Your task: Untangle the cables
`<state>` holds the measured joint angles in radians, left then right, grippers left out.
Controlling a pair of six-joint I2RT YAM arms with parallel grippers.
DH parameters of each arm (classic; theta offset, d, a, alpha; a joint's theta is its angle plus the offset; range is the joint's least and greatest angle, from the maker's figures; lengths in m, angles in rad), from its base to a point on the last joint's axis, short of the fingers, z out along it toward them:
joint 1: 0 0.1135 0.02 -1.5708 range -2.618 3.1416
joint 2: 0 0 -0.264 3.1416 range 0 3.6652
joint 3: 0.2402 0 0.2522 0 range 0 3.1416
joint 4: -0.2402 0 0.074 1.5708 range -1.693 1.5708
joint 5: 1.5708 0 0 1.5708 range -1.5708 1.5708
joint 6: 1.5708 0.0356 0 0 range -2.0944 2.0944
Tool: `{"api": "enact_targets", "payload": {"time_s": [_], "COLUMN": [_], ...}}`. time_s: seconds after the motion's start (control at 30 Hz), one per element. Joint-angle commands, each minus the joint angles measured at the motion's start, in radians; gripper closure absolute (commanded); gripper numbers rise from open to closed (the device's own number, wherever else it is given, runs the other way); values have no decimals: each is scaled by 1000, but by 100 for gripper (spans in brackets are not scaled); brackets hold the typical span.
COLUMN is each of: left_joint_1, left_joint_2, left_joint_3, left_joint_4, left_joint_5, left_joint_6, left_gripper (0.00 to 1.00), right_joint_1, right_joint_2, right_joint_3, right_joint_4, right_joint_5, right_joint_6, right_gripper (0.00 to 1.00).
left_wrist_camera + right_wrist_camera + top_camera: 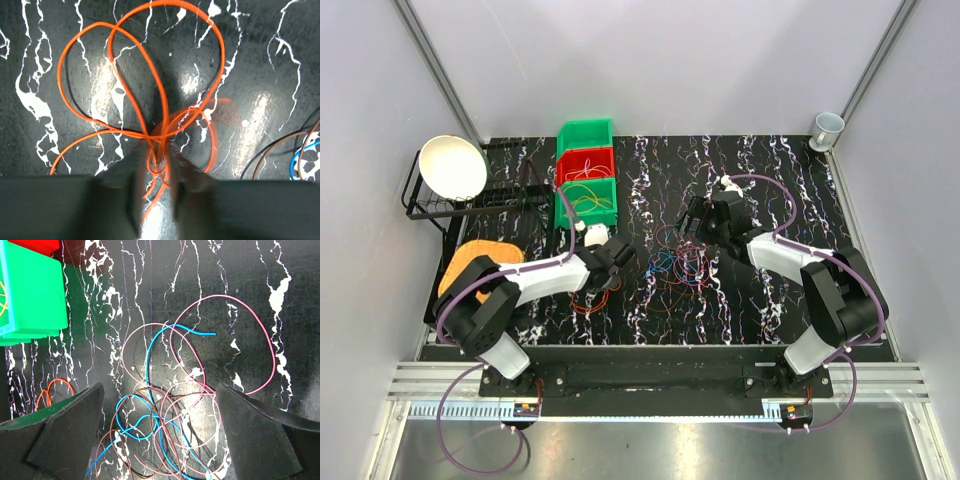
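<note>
Left gripper (155, 162) straddled orange cable (152, 134), jaws narrow, hold unclear | right gripper (160, 432) gaped empty | cable tangle (172, 405) right of green bin (30, 290) lay mostly unsorted

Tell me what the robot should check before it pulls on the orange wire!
1. Orange cable sits inside the left end effector: ok, its crossing strands run between the fingers.
2. Grip is tight on it: cannot tell, the fingers look blurred.
3. Orange cable is free of other wires: ok as far as the left wrist view shows, the brown and blue cables lie apart at the side.
4. Right end effector is ready to help: ok, it is wide open and holds nothing.
5. Right end effector is over its own work: ok, the pink, blue and brown tangle lies under it.
</note>
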<state>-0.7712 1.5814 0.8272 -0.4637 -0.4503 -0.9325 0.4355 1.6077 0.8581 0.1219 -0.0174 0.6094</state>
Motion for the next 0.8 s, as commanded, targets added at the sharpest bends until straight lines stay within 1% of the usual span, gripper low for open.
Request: {"api": "enact_targets", "payload": {"time_s": [0.0,0.07,0.2,0.3,0.43,0.57,0.6,0.77], "left_joint_1": [0,-2,-11,-17,-16,-14,-14,3], "left_joint_2": [51,61,49,-4,-122,-219,-237,-327], "left_joint_3": [-22,-23,-22,-16,9,58,79,148], "left_joint_4": [40,53,68,69,68,24,2,-55], "left_joint_5": [-1,13,28,51,148,209,217,243], "left_joint_6": [-16,0,29,61,171,245,259,302], "left_gripper": [88,100,100,100,100,100,100,100], "right_joint_1": [-9,-9,-9,-9,-9,-9,-9,-9], "right_joint_2": [8,14,21,20,14,-2,-11,-17], "right_joint_3": [35,38,38,39,22,-7,-14,-34], "right_joint_4": [15,15,15,21,48,116,155,177], "right_joint_5": [-7,-9,-12,-15,-44,-114,-143,-154], "right_joint_6": [10,10,10,9,12,21,21,26], "right_gripper": [0,0,0,0,0,0,0,0]}}
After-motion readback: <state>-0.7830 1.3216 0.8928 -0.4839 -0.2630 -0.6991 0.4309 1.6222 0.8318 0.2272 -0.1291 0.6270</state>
